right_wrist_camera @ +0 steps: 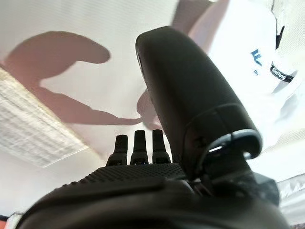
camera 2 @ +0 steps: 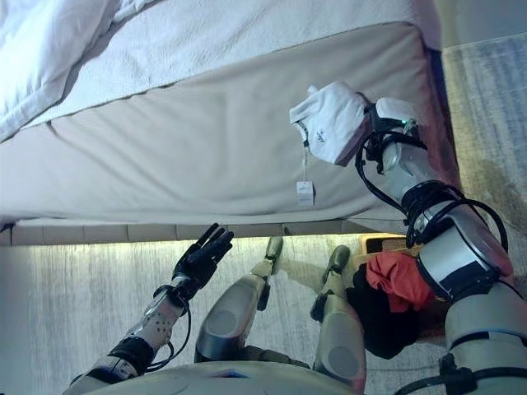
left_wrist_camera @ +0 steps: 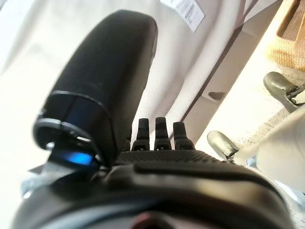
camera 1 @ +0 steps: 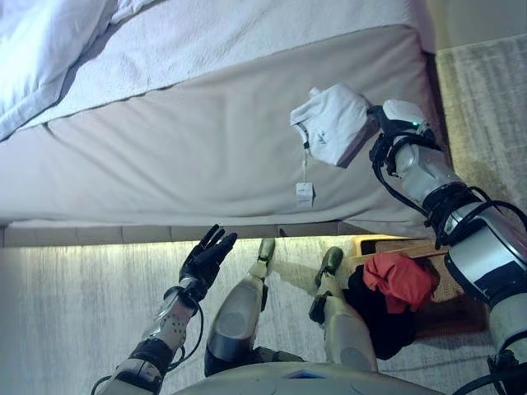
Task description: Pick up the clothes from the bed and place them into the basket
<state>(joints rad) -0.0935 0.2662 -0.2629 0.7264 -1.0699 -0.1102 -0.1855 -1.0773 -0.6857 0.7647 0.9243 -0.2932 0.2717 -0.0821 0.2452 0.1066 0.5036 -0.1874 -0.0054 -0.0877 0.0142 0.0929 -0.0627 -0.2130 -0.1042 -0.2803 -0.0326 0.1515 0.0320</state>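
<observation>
Right now your right hand is up over the near right part of the bed, against a white folded garment that still lies on the mattress, a paper tag on a string beside it; from the head views its fingers are hidden beneath the hand itself, and the right wrist view shows only the thumb and short fingertips beside the garment, so you cannot tell whether it grips; your left hand hangs low over the floor before the bed's edge, fingers straight and spread, holding nothing; the wicker basket stands on the floor to your right, with a red garment lying on a black one in it.
</observation>
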